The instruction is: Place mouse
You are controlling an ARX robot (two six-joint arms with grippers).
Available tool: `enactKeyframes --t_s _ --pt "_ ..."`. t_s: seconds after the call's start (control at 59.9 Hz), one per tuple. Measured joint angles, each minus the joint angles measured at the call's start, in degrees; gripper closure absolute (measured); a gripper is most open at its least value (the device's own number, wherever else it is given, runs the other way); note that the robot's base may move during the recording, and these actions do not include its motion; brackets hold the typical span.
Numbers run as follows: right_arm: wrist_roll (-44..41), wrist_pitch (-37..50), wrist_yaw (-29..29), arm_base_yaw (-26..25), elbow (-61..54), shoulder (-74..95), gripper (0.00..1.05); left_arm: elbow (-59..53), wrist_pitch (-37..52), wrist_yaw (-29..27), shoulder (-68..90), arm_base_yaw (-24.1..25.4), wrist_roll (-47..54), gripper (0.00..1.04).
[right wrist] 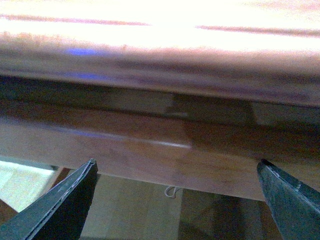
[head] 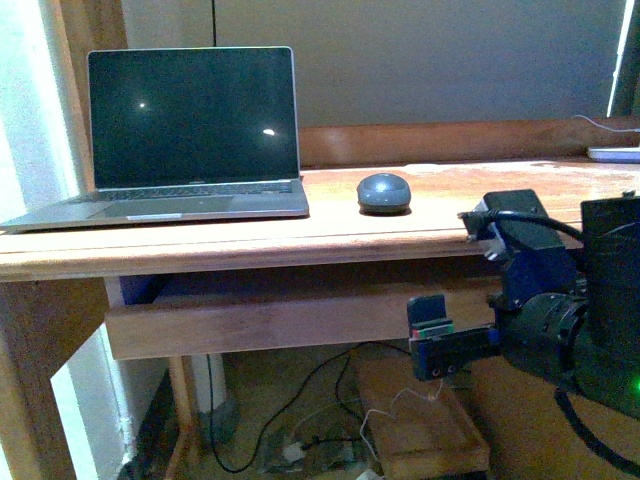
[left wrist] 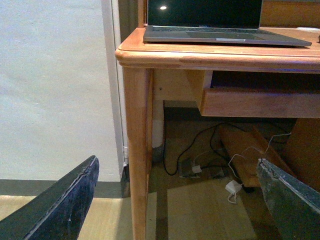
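Note:
The mouse [head: 384, 192], a small dark grey domed oval, sits on the wooden desk [head: 330, 232] just right of the laptop. My right gripper [head: 432, 340] is open and empty. It hangs below the desk's front edge, lower than the mouse and a little to its right. In the right wrist view the open gripper [right wrist: 176, 165] faces the underside of the desk edge [right wrist: 160, 65], with nothing between the fingers. My left gripper [left wrist: 176, 170] is open and empty, about level with the desktop at the desk's left corner. It is out of the front view. Neither wrist view shows the mouse.
An open laptop [head: 190, 130] with a dark screen stands on the left of the desk and shows in the left wrist view [left wrist: 220, 32]. A drawer front [head: 300, 315] hangs under the top. The desk leg [left wrist: 137, 150], floor cables [left wrist: 200, 165] and a wooden box [head: 425, 435] are below.

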Motion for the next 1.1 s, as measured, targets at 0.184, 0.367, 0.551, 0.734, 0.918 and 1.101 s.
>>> enactKeyframes --t_s 0.184,0.367,0.551,0.734,0.918,1.101 --pt "9.79 -9.88 -1.64 -7.37 -13.44 -23.93 0.07 0.0 0.0 0.0 0.0 0.0 0.0 0.08" --pt "16.31 -21.44 -5.27 -9.14 -28.98 -51.3 0.07 0.0 0.0 0.0 0.0 0.0 0.0 0.08" --pt "19.56 -37.68 1.46 -1.27 -38.29 -79.87 0.07 0.0 0.0 0.0 0.0 0.0 0.0 0.08" --pt "22.64 -43.69 10.38 5.73 -43.78 -97.59 0.07 0.0 0.0 0.02 0.0 0.0 0.0 0.08" --pt "6.01 -44.26 16.2 5.4 -46.51 -100.65 0.39 0.0 0.0 0.0 -0.02 0.0 0.0 0.08" --pt "1.55 -46.4 9.9 -1.14 -46.51 -102.68 0.71 0.0 0.0 0.0 -0.02 0.0 0.0 0.08"
